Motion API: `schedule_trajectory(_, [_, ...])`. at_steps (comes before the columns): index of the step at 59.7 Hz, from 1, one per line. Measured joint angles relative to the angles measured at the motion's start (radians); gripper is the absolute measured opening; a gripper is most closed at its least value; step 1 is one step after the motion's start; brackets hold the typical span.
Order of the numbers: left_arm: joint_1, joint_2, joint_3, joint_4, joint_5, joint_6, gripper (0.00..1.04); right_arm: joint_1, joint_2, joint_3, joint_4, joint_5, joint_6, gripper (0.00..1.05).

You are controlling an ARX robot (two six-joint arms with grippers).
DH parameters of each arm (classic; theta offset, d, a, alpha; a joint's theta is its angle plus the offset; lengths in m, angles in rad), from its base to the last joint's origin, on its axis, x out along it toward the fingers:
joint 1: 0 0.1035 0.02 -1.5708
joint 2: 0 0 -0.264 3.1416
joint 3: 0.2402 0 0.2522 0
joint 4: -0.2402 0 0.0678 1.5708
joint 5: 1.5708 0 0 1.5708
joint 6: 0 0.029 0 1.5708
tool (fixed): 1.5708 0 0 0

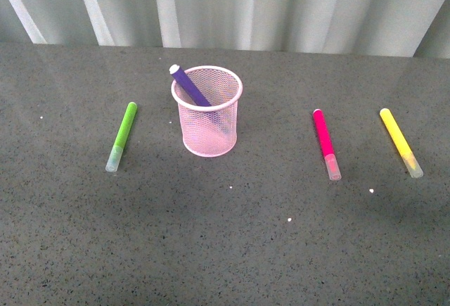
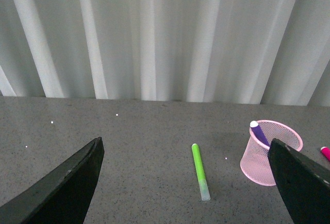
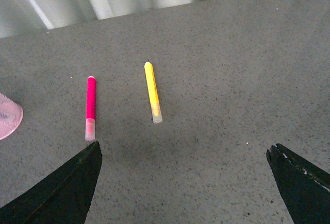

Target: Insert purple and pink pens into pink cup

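From the front, the purple pen [image 1: 191, 86] stands slanted inside the pink cup [image 1: 211, 134], its end leaning over the far-left rim. The pink pen [image 1: 324, 139] lies flat on the surface [image 1: 232, 250], well right of the cup, with a yellow pen [image 1: 397, 137] beyond it and a green pen [image 1: 123, 134] left of the cup. Neither arm shows here.

The left wrist view shows the left tool [image 2: 184, 143] spread wide, holding nothing, above bare surface.

In the right wrist view the right tool [image 3: 183, 148] is likewise spread and empty, with the pink pen off to one side of its gap. I'd say fetching that pen comes next: centre over the magenta barrel, close across its width, keep clear of the yellow pen, then lower it gently so the cup doesn't tip.
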Motion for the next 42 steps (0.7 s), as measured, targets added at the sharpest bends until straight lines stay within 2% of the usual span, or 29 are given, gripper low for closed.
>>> schedule_trajectory(9, [0.0, 0.0, 0.0, 0.0, 0.0, 0.0, 0.98, 0.04, 0.519, 0.192, 0.171, -0.027, 0.019, 0.98])
schedule_trajectory(14, [0.0, 0.0, 0.0, 0.0, 0.0, 0.0, 0.98, 0.079, 0.707, 0.274, 0.209, -0.05, 0.017, 0.98])
schedule_trajectory(20, [0.0, 0.0, 0.0, 0.0, 0.0, 0.0, 0.98, 0.122, 0.881, 0.358, 0.254, -0.032, -0.009, 0.98])
schedule_trajectory(42, [0.0, 0.0, 0.0, 0.0, 0.0, 0.0, 0.98, 0.195, 1.275, 0.652, 0.21, -0.004, 0.023, 0.98])
